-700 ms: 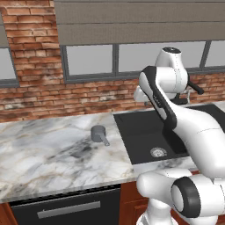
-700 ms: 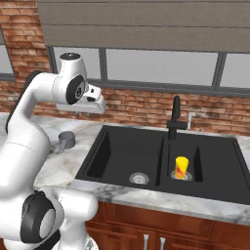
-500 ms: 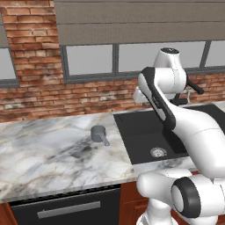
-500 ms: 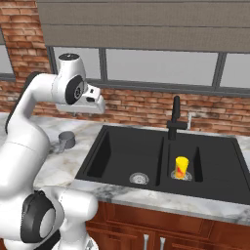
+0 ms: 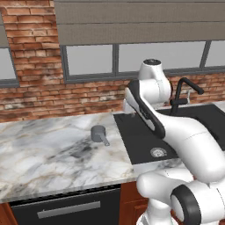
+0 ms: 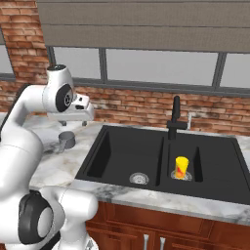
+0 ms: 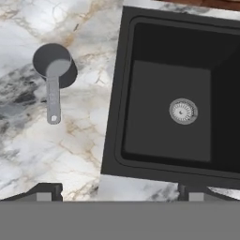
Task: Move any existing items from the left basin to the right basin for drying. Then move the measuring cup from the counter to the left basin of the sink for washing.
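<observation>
The grey metal measuring cup stands upright on the white marble counter, left of the sink, its handle pointing toward me. It also appears as measuring cup and measuring cup. My gripper is open and empty, its fingertips far apart. It hovers high over the left rim of the left basin, to the right of the cup. The left basin holds nothing besides its silver drain. A small yellow-orange object stands in the right basin.
A black gooseneck tap rises behind the divider between the basins. A red brick wall with windows runs along the back of the counter. Broad marble counter stretches left of the cup.
The arm has swung left and slightly down, from over the left basin toward the measuring cup. The gripper stays open. The cup and the yellow-orange object have not moved.
</observation>
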You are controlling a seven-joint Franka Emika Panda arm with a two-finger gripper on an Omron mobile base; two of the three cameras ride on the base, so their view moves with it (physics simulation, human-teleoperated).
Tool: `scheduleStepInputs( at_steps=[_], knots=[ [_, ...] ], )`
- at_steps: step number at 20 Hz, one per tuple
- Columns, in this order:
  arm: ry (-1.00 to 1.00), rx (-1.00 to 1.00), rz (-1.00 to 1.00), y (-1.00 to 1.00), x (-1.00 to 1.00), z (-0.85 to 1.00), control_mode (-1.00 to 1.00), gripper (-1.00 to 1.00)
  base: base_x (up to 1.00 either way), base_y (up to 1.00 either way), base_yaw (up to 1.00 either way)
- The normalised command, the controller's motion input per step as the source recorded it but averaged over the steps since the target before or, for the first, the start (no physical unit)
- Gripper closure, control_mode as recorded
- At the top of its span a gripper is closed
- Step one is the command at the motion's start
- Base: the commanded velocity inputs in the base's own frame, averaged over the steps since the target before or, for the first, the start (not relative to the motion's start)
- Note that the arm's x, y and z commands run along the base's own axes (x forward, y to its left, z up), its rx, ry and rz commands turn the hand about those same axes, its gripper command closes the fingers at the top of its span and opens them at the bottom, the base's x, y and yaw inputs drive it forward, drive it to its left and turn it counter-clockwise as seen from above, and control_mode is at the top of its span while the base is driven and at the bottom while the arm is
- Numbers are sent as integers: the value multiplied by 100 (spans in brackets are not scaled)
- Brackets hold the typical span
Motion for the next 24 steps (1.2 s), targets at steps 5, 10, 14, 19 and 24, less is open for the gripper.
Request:
scheduleStepInputs(
  at_steps=[5,10,14,19,24],
  knots=[
    [0,-1,2,94,1,-44,-100,-100,0,0,0],
    [1,0,0,74,22,-32,-100,-100,0,0,0],
    [1,0,0,42,38,-39,-100,-100,0,0,0],
    [6,0,0,8,40,-37,-100,-100,0,0,0],
    [7,0,0,7,33,-28,-100,-100,0,0,0]
  ],
)
